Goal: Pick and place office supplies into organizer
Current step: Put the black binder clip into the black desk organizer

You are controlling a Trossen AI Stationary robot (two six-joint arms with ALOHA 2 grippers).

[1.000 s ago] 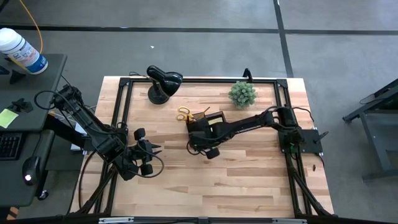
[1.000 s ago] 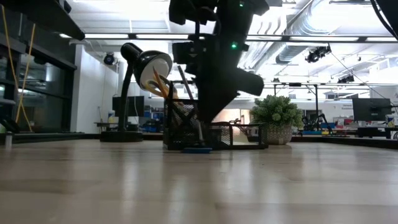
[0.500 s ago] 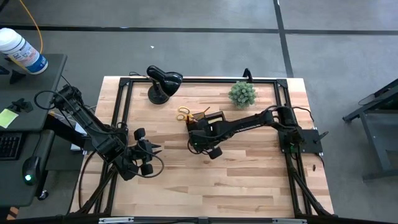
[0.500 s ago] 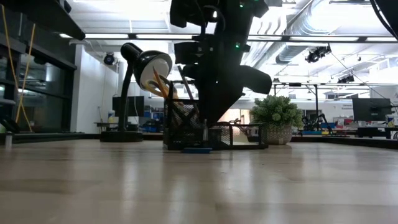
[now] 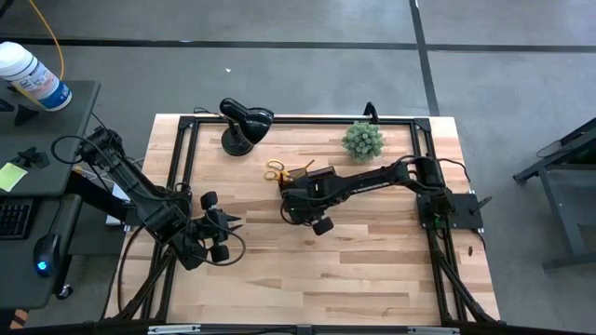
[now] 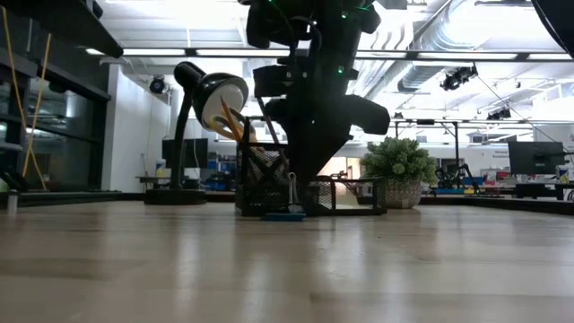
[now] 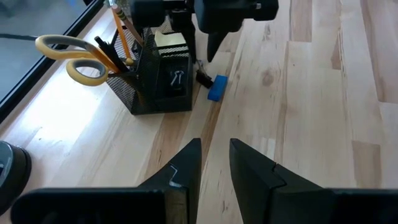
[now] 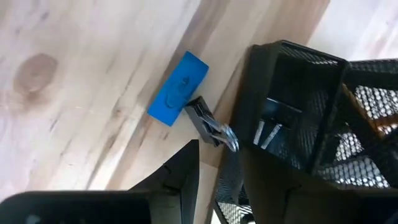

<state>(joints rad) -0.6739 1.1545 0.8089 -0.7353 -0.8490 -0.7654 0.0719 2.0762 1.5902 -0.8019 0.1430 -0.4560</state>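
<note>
The left gripper (image 5: 222, 237) is waiting at the near left of the desk (image 5: 372, 270), its fingers (image 7: 186, 163) standing a narrow gap apart with nothing between them. Farther in, toward the desk's middle, the right gripper (image 5: 300, 210) is hanging low just beside the organizer (image 5: 312, 177); its fingers (image 8: 177, 171) are showing only a slim gap and look empty, though the wrist view is too crowded to be sure. Right by those fingers, a small black clip (image 8: 210, 124) is lying on the wood, touching the blue block (image 8: 178, 88) and sitting just against the organizer's mesh wall. In the organizer's taller cup, yellow-handled scissors (image 7: 71, 56) and an orange pencil (image 7: 118, 31) are standing tilted, and a yellow sticky-note pad (image 7: 169, 40) is sitting in a lower compartment. Beyond it, a desk lamp (image 5: 244, 123) and a potted plant (image 5: 362, 140) are standing along the far edge.
</note>
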